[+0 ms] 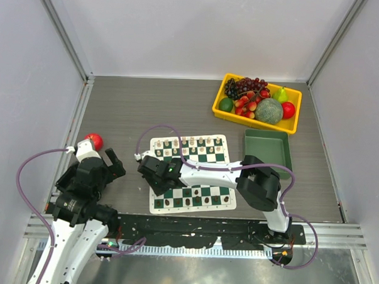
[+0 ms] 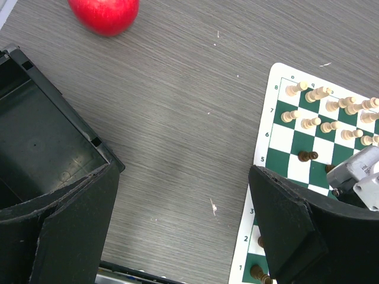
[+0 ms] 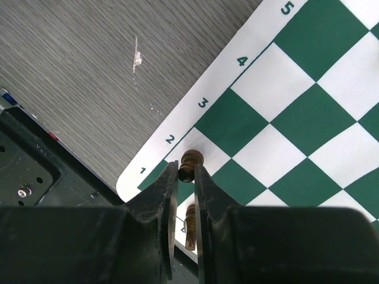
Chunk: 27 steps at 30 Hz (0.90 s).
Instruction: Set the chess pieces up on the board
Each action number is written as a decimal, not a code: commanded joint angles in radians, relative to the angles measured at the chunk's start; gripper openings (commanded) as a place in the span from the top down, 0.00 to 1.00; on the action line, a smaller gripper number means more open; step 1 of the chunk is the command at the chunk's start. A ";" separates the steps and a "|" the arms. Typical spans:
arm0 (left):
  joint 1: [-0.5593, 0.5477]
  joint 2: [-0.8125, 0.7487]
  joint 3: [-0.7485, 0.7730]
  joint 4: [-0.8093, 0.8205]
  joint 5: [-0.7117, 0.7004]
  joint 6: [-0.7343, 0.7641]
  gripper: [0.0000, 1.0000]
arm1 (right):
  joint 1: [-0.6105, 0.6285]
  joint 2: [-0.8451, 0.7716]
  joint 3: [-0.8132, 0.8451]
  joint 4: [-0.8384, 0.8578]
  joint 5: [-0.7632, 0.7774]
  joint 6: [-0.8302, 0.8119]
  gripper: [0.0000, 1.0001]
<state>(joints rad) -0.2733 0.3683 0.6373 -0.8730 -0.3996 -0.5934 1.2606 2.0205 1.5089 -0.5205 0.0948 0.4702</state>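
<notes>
One dark pawn [image 3: 190, 163] is clamped between the tips of the right hand [image 3: 186, 170], low over the board [image 3: 308, 118] at its corner toward the desk's near-left, on the edge square of the second row. Its long axis looks roughly upright, head tipped away from the hand, though that is hard to judge. Another dark piece [image 3: 190, 228] stands just to the near side of it. The left hand [image 2: 183, 171] hangs spread wide and empty over bare desk [image 2: 177, 89] off the board's left edge, so the right arm is nearer.
</notes>
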 commanded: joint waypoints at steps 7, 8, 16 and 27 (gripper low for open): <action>0.005 0.000 -0.002 0.025 -0.002 0.001 0.01 | 0.005 0.015 0.001 0.030 -0.010 0.008 0.80; 0.005 0.000 -0.002 0.023 -0.002 0.001 0.01 | 0.005 0.017 0.001 0.030 -0.007 0.008 0.80; 0.003 0.000 -0.002 0.023 -0.004 0.003 0.01 | 0.005 0.011 0.004 0.022 -0.004 0.008 0.70; 0.005 -0.002 -0.001 0.025 -0.002 0.001 0.01 | -0.044 -0.157 -0.015 0.036 0.089 0.004 0.56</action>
<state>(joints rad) -0.2733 0.3683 0.6373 -0.8730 -0.3996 -0.5934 1.2469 2.0037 1.5021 -0.5167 0.1108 0.4732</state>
